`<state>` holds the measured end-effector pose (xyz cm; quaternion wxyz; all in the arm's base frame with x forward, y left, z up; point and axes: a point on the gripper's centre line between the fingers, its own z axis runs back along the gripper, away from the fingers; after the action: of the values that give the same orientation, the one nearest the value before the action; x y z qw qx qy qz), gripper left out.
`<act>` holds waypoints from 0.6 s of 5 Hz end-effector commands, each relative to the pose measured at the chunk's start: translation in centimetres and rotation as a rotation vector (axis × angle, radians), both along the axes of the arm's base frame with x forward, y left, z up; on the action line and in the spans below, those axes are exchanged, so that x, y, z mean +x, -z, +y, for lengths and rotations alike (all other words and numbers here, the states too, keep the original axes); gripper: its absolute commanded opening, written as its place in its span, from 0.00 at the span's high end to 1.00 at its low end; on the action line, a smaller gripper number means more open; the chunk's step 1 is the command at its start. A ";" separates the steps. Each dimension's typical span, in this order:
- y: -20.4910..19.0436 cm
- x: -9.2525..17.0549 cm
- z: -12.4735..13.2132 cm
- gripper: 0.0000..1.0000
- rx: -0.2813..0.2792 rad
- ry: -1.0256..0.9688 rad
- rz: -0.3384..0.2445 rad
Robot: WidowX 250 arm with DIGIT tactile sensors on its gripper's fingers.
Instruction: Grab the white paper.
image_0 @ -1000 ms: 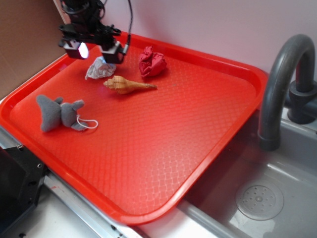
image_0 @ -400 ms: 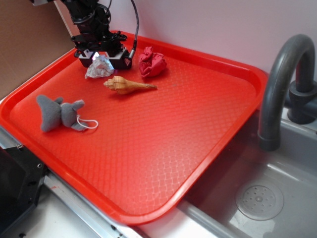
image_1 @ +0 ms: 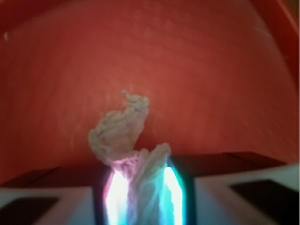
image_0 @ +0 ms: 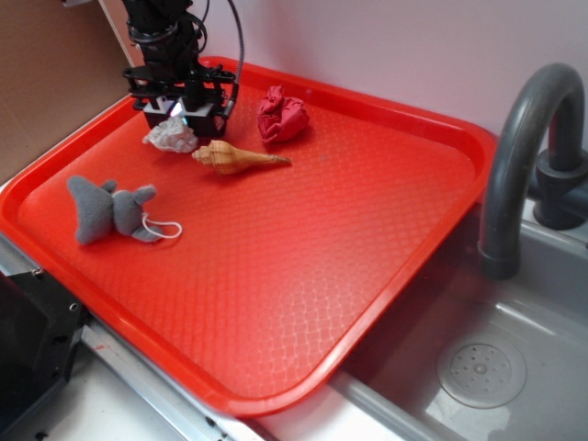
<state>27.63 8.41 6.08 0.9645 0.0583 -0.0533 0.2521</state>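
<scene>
From the exterior view the pincer [image_0: 181,115] stands low at the back left corner of the red tray [image_0: 404,266], its black body behind the white paper [image_0: 171,137]; most of the wad shows in front of it, resting on the tray floor. The wrist view shows what that angle hides: the paper [image_1: 129,145] is squeezed between the two fingers [image_1: 180,192], which have closed narrowly on it, with a crumpled lobe sticking out past the tips over the red surface.

A second ago the pincer hung above the wad with the fingers spread apart; shortly after, it had dropped around the paper. Now it sits lower and is drawn in on it, and the wad looks flattened and nudged slightly left.

Just beside the paper, to its right front, lies a tan spiral seashell [image_0: 237,158], close to the pincer but not touching it. The red wrinkled wad [image_0: 280,116] sits further right along the back rim. A grey plush toy [image_0: 110,209] with a white string lies well apart near the left edge. A grey faucet [image_0: 519,147] arches over the sink [image_0: 496,367] on the right.
</scene>
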 end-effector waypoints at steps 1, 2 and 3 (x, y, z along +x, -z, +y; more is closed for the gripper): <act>-12.1 -0.1 -4.7 1.00 -0.002 0.088 -0.151; -16.0 -2.4 -9.2 1.00 -0.068 0.234 -0.191; -18.1 -4.2 -11.5 1.00 -0.134 0.287 -0.232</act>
<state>23.80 -3.34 21.90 0.9855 -0.0305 -0.1130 0.1231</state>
